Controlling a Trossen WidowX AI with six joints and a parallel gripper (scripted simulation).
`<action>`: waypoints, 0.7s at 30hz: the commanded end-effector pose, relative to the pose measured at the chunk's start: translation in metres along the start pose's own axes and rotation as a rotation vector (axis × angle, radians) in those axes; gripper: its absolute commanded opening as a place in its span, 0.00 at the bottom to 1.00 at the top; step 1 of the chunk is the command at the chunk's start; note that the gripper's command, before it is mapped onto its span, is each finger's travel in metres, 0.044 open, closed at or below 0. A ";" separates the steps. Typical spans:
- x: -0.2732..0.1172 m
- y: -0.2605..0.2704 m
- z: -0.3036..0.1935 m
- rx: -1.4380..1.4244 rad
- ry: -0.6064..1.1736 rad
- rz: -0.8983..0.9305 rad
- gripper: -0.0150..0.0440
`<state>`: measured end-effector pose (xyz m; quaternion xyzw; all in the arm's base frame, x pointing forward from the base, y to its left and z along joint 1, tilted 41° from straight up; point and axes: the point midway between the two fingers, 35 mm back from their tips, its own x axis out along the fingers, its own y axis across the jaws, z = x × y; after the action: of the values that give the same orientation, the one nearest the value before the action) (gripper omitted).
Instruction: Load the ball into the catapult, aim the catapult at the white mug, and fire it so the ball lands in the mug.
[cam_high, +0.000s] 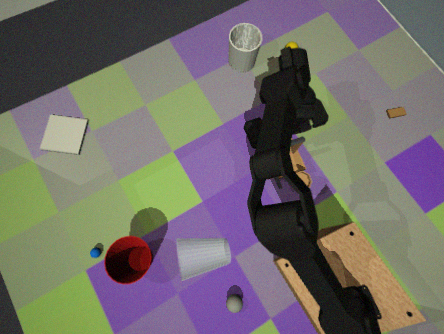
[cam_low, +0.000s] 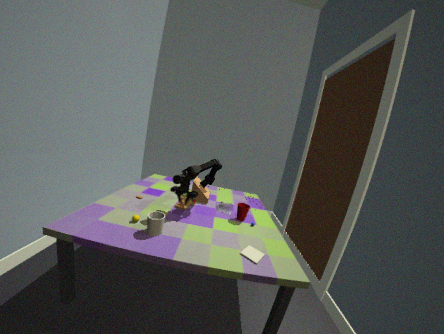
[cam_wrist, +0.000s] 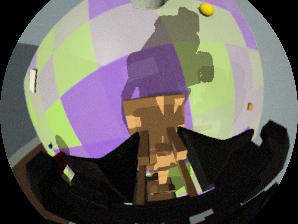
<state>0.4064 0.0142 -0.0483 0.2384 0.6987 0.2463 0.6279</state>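
Note:
The wooden catapult (cam_high: 298, 161) (cam_low: 184, 205) (cam_wrist: 155, 112) stands on the table, partly hidden under the arm in the top view. My gripper (cam_low: 185, 198) (cam_wrist: 158, 132) is shut on the catapult, with one black finger on each side of its narrow wooden frame in the wrist view. The white mug (cam_high: 243, 57) (cam_low: 155, 225) (cam_wrist: 148, 3) stands upright beyond the catapult's flat end, a little to the left in the wrist view. A small red patch shows between the catapult's rails in the wrist view; I cannot tell whether it is a ball.
A yellow ball (cam_high: 291, 46) (cam_low: 135, 218) (cam_wrist: 206, 9) lies near the mug. A red cup (cam_high: 127, 260) (cam_low: 243, 212), a tipped clear cup (cam_high: 202, 256), a blue ball (cam_high: 95, 252), a grey ball (cam_high: 234, 303), a white tile (cam_high: 64, 134), a brown block (cam_high: 396, 112) and a wooden board (cam_high: 380, 280) lie around.

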 end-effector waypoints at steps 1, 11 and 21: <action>-0.002 -0.012 0.003 0.050 -0.002 -0.003 0.25; 0.008 -0.013 0.004 0.050 -0.002 -0.003 0.25; 0.024 -0.013 0.005 0.049 -0.002 -0.003 0.25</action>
<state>0.4084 0.0179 -0.0735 0.2491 0.7058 0.2291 0.6223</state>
